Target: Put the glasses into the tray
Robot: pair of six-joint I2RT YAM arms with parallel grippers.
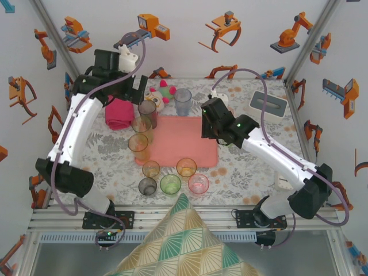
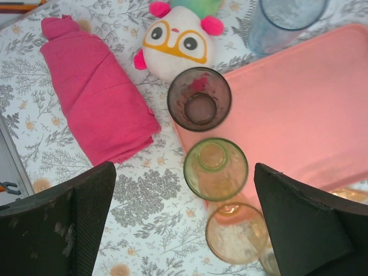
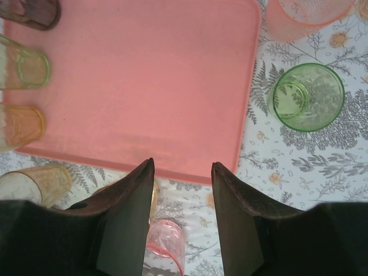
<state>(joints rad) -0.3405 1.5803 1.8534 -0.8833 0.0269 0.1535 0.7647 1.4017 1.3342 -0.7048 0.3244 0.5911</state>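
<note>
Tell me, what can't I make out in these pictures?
Top view: the right arm covers the far right corner of the tray.
Left wrist view: the top edge cuts off the bluish glass.
Right wrist view: the pale pink glass sits half behind a finger, cut by the bottom edge.

The left arm (image 1: pixel 72 135) and right arm (image 1: pixel 276 158) have white shells, bulky black joints and a lilac cable (image 1: pixel 247 71) looping alongside each. A green light (image 1: pixel 238 124) glows on the right wrist. The left gripper (image 2: pixel 184 167) and right gripper (image 3: pixel 182 165) have matte black, wedge-shaped fingers (image 3: pixel 123 218).
</note>
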